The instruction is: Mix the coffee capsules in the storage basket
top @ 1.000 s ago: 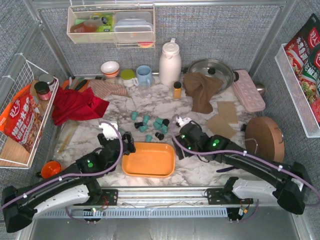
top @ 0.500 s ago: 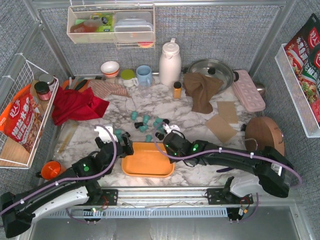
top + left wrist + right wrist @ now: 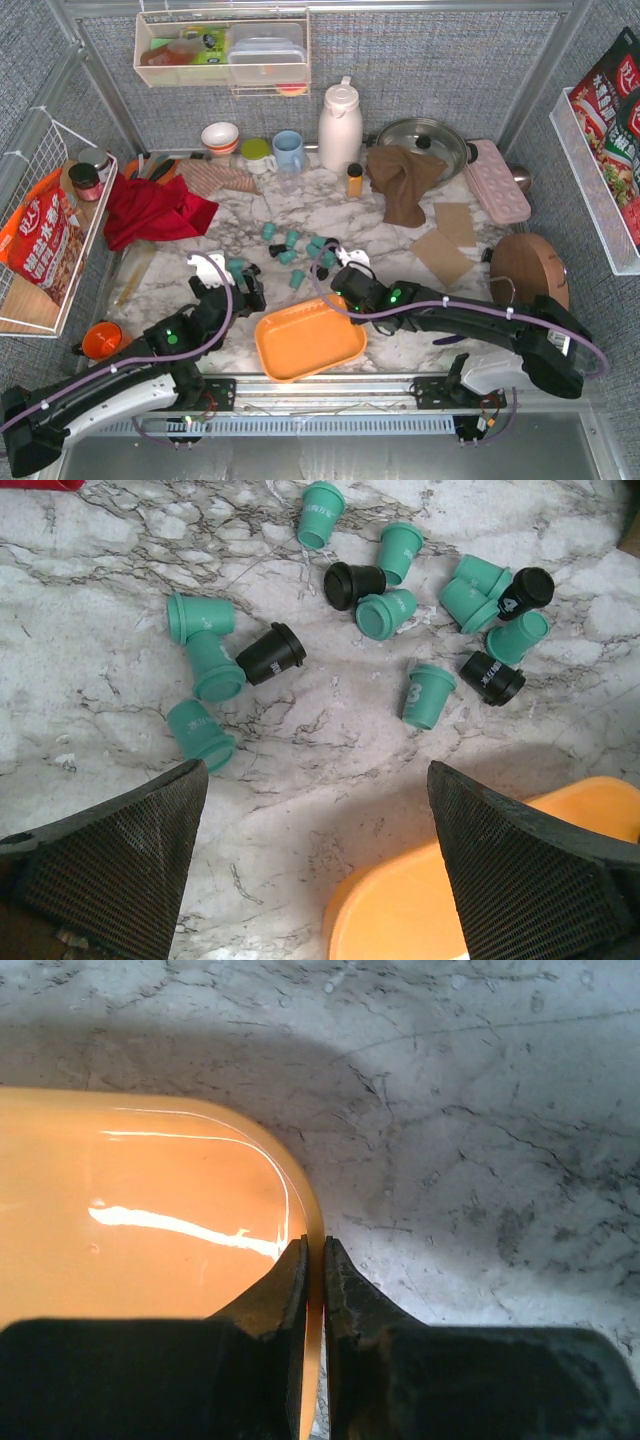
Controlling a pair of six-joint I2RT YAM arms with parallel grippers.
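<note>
The storage basket (image 3: 308, 338), a shallow orange tray, lies skewed near the table's front edge with nothing in it. My right gripper (image 3: 340, 301) is shut on its far right rim; the right wrist view shows the thin orange rim (image 3: 316, 1290) pinched between both fingers, gripper (image 3: 314, 1245). Coffee capsules (image 3: 295, 250), teal and black, lie scattered on the marble beyond the basket. A teal one (image 3: 430, 695) and a black one (image 3: 270, 652) show in the left wrist view. My left gripper (image 3: 243, 283) hovers open left of the basket, gripper (image 3: 315, 768), with the basket corner (image 3: 470, 900) below it.
A white thermos (image 3: 340, 125), a small orange bottle (image 3: 354, 180), a blue cup (image 3: 288, 150) and a pot lid (image 3: 422, 140) stand at the back. Red cloth (image 3: 150, 210) lies left, brown cloth (image 3: 405, 180) and a round wooden lid (image 3: 528, 275) right. A wire basket (image 3: 40, 240) hangs at far left.
My right gripper has reached left to the basket's corner and closed on its rim. The basket has swung askew and shifted toward the near edge. The left arm has barely moved.
</note>
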